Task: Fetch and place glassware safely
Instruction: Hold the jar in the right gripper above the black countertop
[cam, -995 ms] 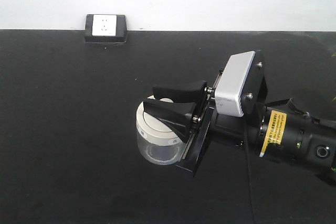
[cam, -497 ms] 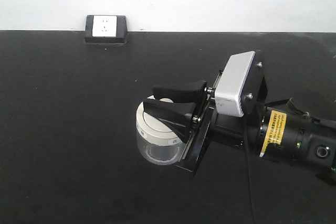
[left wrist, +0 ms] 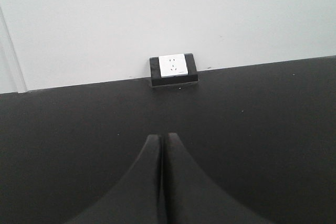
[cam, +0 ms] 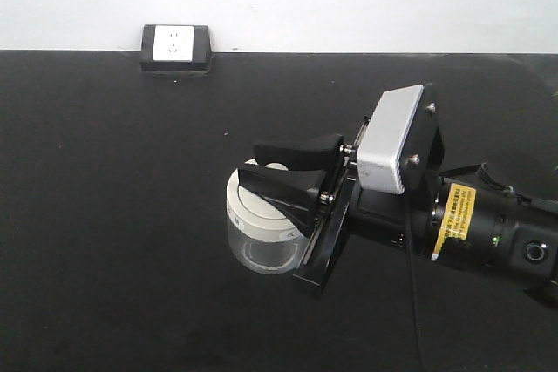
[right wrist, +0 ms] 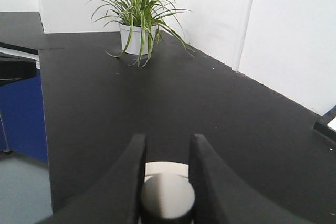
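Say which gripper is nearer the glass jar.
Right. The right gripper clasps the lid knob of the glass jar; the left gripper, shut, faces the wall socket, no jar in view.

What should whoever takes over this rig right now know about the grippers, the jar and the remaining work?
Left gripper: shut, empty, low over the black table, pointing at the wall socket.
Right gripper: shut on the knob of the off-white lid of the glass jar.
The glass jar is mid-table with its lid on. Whether it rests on the table or is just lifted cannot be told.
Done: jar grasped.
Left: carry it and set it down. A knob-only hold might pull the lid off, so move slowly.
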